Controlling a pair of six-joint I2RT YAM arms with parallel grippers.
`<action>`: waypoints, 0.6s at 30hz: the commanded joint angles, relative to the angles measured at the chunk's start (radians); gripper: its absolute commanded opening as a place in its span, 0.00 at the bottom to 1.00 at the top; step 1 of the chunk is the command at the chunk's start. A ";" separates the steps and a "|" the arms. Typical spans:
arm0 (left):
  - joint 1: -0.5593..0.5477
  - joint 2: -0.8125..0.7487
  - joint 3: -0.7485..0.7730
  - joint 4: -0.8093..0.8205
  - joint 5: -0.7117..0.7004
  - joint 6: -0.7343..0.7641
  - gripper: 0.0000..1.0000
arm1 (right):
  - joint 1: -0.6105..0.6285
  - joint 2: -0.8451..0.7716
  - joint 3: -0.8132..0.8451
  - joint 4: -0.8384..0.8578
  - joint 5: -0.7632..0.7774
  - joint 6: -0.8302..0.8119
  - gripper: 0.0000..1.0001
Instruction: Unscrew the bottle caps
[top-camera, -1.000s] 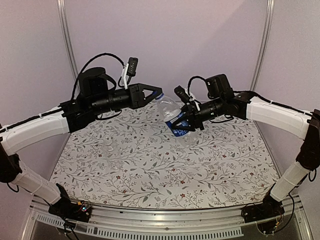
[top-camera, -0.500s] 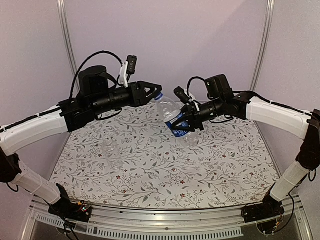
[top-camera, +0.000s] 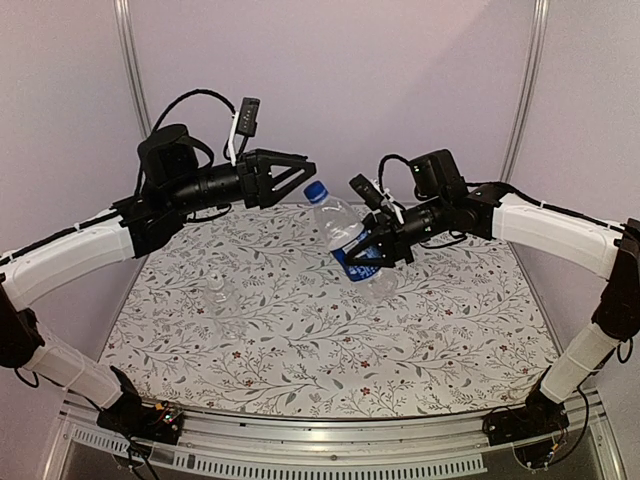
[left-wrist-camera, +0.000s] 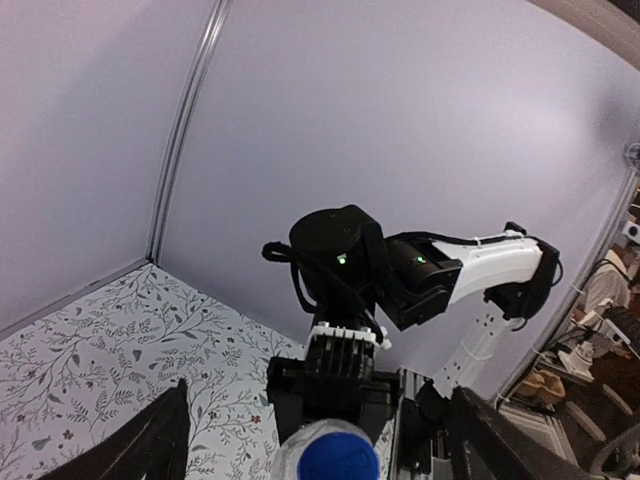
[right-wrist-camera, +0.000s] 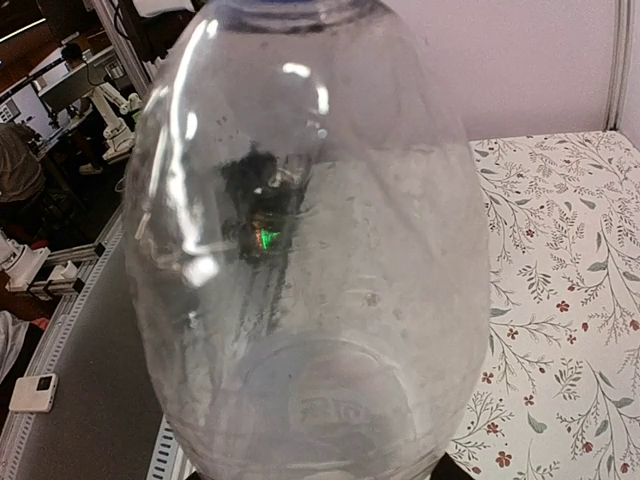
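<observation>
Nearest the arm bases, the small bottle (top-camera: 221, 303) stands upright on the left part of the flowered table (top-camera: 450, 340). Its pale cap (top-camera: 215, 283) is in place and neither arm is near it.

Further back, above the middle of the table, the right gripper (top-camera: 368, 246) is clamped around the label band of the labelled bottle (top-camera: 347, 236). It holds the bottle off the surface, tilted with its neck up and to the left. From the right wrist, the clear body of the bottle fills the view. The blue cap (top-camera: 316, 190) sits on the neck.

Just beyond it, the left gripper (top-camera: 305, 174) has its fingers spread wide. They hold nothing and stand apart from the cap, with the tips just up and left of it.

So neither cap is off yet. The blue one has probably been given part of a turn, and the open fingers look set for a fresh grip. The small bottle's cap remains to be done as well.

A second ago the left fingers were shut on the blue cap. Since then they have opened and drawn back up and to the left, while the right arm and its bottle have hardly shifted.
</observation>
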 joint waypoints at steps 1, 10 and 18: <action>0.013 -0.004 -0.006 0.114 0.256 0.067 0.87 | 0.000 -0.011 0.002 -0.014 -0.100 -0.018 0.39; 0.018 0.080 0.033 0.179 0.446 0.113 0.82 | 0.001 -0.006 0.010 -0.024 -0.175 -0.024 0.39; 0.026 0.157 0.062 0.250 0.511 0.055 0.69 | 0.001 -0.004 0.009 -0.028 -0.182 -0.026 0.39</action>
